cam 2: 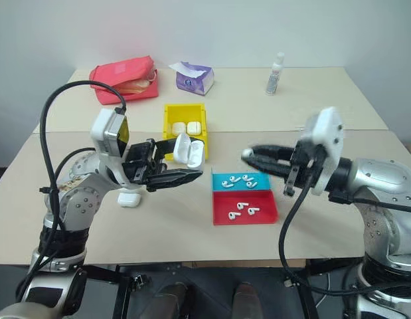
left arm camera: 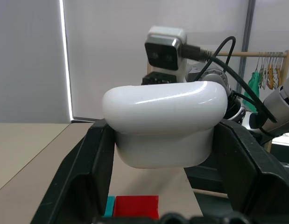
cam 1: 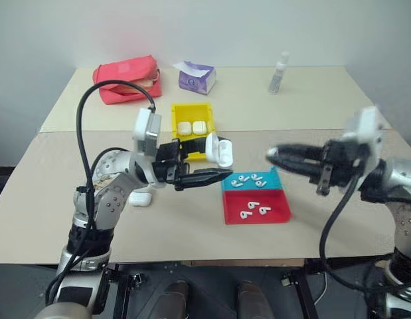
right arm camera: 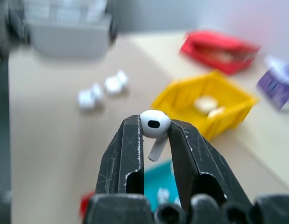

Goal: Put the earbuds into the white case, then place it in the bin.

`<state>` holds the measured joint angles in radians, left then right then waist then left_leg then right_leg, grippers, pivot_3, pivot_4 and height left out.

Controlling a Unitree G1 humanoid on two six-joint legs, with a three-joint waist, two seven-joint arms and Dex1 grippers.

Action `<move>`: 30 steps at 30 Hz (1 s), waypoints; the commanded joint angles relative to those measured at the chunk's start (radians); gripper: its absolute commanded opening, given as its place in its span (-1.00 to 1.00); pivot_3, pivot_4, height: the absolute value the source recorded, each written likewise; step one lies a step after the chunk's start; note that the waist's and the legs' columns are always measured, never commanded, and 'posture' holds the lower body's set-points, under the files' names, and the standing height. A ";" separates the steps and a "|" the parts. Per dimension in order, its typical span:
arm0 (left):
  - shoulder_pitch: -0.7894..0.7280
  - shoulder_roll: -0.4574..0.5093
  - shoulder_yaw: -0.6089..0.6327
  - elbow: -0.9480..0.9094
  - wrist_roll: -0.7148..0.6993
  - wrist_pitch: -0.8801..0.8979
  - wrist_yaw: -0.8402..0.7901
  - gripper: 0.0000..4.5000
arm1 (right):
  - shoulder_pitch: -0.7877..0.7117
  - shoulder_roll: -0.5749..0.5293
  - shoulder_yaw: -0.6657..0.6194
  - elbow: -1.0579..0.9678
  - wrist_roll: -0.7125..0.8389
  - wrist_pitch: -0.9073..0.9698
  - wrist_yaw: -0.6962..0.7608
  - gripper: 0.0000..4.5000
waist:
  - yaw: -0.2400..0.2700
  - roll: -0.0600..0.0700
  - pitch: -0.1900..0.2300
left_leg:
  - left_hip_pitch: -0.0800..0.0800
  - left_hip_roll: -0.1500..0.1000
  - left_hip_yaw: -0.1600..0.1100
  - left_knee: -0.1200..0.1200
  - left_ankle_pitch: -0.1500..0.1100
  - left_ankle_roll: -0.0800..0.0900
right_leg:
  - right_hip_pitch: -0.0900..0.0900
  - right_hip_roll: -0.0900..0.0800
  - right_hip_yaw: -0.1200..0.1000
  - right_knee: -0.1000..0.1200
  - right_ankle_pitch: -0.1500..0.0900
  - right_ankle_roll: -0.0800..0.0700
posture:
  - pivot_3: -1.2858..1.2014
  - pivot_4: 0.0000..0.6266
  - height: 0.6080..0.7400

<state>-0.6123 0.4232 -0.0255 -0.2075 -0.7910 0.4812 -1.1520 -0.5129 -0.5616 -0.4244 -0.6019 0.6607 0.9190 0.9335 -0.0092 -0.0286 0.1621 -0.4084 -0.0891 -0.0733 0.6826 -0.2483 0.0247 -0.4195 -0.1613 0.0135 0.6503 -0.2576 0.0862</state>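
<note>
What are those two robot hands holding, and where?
Left end effector grips the open case by its sides; right end effector pinches an earbud by its head.

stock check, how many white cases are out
5 cases: one open in the left claw, two in the yellow bin, two on the table beside the left arm; more may hide behind it.

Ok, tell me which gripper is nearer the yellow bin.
Left. The left gripper, holding an open white case, hovers just in front of the yellow bin; the right gripper, pinching an earbud, is farther right.
</note>
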 commanded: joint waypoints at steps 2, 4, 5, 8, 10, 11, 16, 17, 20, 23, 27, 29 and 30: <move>-0.065 -0.002 -0.020 0.031 0.005 0.020 -0.023 0.26 | -0.097 0.108 -0.058 -0.019 0.268 0.064 -0.227 -0.73 | -0.004 0.000 0.000 | 0.000 0.000 -0.001 -0.001 0.000 0.000 | 0.000 0.000 0.000 0.000 0.000 0.000 | 0.03 -0.52 1.00; -0.083 -0.002 -0.029 0.046 0.011 0.028 -0.031 0.26 | -0.117 0.132 -0.032 -0.027 0.323 0.073 -0.298 -0.73 | -0.006 0.000 0.000 | 0.000 0.000 0.000 -0.001 0.000 0.000 | 0.000 0.000 0.000 0.000 0.000 0.000 | 0.03 -0.52 1.00; -0.087 -0.004 -0.032 0.053 0.016 0.023 -0.038 0.26 | -0.121 0.141 -0.010 -0.034 0.337 0.068 -0.325 -0.73 | -0.006 0.000 0.000 | 0.000 0.000 0.000 -0.001 0.000 0.000 | -0.001 0.000 0.000 0.000 0.000 0.000 | 0.03 -0.52 1.00; -0.095 -0.007 -0.036 0.061 0.021 0.018 -0.044 0.26 | -0.118 0.149 0.038 -0.040 0.386 0.050 -0.373 -0.73 | -0.007 0.000 0.000 | 0.000 0.000 -0.001 -0.001 0.000 0.000 | -0.001 0.000 0.000 0.001 0.000 0.000 | 0.03 -0.52 1.00; -0.097 -0.007 -0.035 0.064 0.023 0.020 -0.047 0.26 | -0.115 0.147 0.056 -0.038 0.418 0.041 -0.396 -0.73 | -0.008 0.000 0.000 | 0.000 0.000 0.000 -0.001 0.000 0.000 | -0.001 0.000 0.000 0.007 0.000 0.000 | 0.03 -0.52 1.00; -0.097 -0.007 -0.035 0.065 0.025 0.021 -0.048 0.26 | -0.111 0.143 0.066 -0.040 0.428 0.036 -0.404 -0.73 | -0.008 0.000 0.000 | 0.000 0.000 0.000 -0.001 0.000 0.000 | -0.001 0.000 0.000 0.007 0.000 0.000 | 0.03 -0.52 1.00; -0.103 -0.005 -0.037 0.052 0.035 0.041 -0.023 0.26 | -0.072 0.099 0.110 -0.041 0.430 0.009 -0.407 -0.73 | -0.008 0.000 0.000 | 0.000 -0.001 0.000 -0.001 0.000 0.000 | -0.001 0.000 0.000 0.007 0.000 0.000 | 0.03 -0.52 1.00; -0.102 -0.008 -0.037 0.046 0.038 0.041 -0.019 0.26 | -0.065 0.089 0.117 -0.039 0.430 0.005 -0.405 -0.73 | -0.008 0.000 0.000 | 0.000 0.000 0.000 -0.001 0.000 0.000 | -0.001 0.000 0.000 0.007 0.000 0.000 | 0.03 -0.52 1.00; -0.099 -0.011 -0.036 0.031 0.041 0.043 -0.008 0.26 | -0.050 0.063 0.143 -0.036 0.424 -0.014 -0.395 -0.73 | -0.008 0.000 0.000 | 0.000 0.000 0.000 -0.001 0.000 0.000 | -0.001 0.000 0.000 0.007 0.000 0.000 | 0.03 -0.52 1.00; -0.099 -0.010 -0.033 0.024 0.040 0.046 -0.001 0.26 | -0.041 0.046 0.170 -0.031 0.408 -0.034 -0.390 -0.73 | -0.009 0.000 0.000 | 0.000 0.000 0.000 -0.001 0.000 0.000 | -0.001 0.000 0.000 0.007 0.000 0.000 | 0.03 -0.52 1.00; -0.098 -0.008 -0.026 0.017 0.041 0.035 0.004 0.26 | -0.033 0.028 0.205 -0.020 0.374 -0.066 -0.377 -0.73 | -0.009 0.000 0.000 | 0.000 0.000 0.000 -0.001 0.000 0.000 | -0.001 0.000 0.000 0.007 0.000 0.000 | 0.03 -0.52 1.00; -0.096 -0.005 -0.023 0.013 0.042 0.031 0.004 0.26 | -0.028 0.020 0.218 -0.013 0.358 -0.081 -0.370 -0.73 | -0.009 0.000 0.000 | 0.000 0.000 0.000 -0.001 0.000 0.000 | -0.001 0.000 0.000 0.007 0.000 0.000 | 0.03 -0.52 1.00; -0.095 -0.004 -0.022 0.011 0.043 0.028 0.003 0.26 | -0.026 0.017 0.223 -0.009 0.349 -0.089 -0.370 -0.73 | -0.008 0.000 0.000 | 0.000 0.000 0.000 -0.001 0.000 0.000 | -0.001 0.000 0.000 0.007 0.000 0.000 | 0.03 -0.52 1.00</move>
<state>-0.6900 0.4161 -0.0647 -0.1492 -0.7441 0.5286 -1.1490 -0.5432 -0.5322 -0.2045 -0.6004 1.0227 0.8621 0.5572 -0.0177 -0.0282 0.1619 -0.4085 -0.0894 -0.0736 0.6817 -0.2483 0.0251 -0.4206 -0.1609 0.0133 0.6573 -0.2576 0.0862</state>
